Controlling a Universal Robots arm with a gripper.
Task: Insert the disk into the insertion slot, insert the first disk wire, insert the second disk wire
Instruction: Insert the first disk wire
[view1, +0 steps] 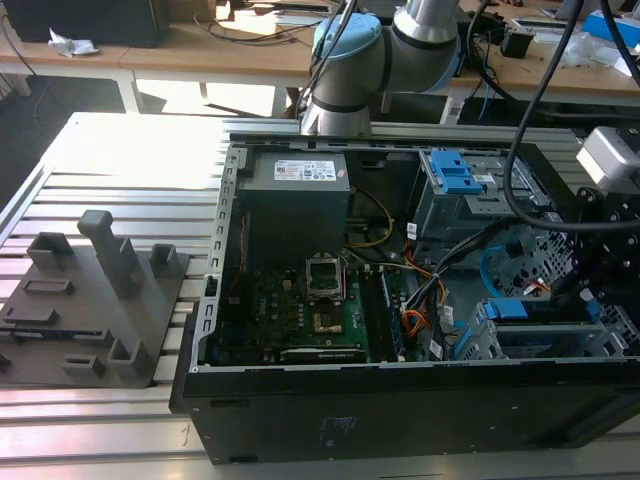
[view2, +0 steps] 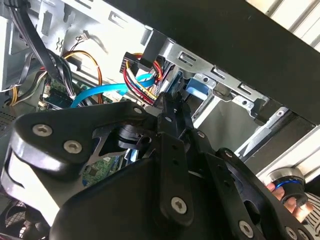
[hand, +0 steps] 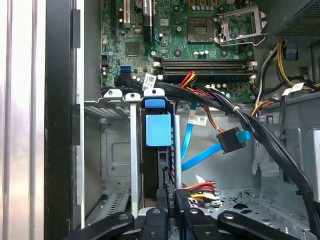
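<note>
Gripper (hand: 172, 214): narrow, pinching blk plug of first disk wire (hand: 202, 188).
Plug sits at the disk (hand: 159, 130), which is in insertion slot (hand: 114, 150); second disk wire (hand: 205, 156) lies loose nr it.

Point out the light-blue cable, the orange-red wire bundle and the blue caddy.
Blue cable (hand: 202, 156): first wrist view, flat middle stretch.
Wire bundle (hand: 200, 188): first wrist view, coloured wires near their end.
Caddy (hand: 159, 130): first wrist view, blue front face.
</note>
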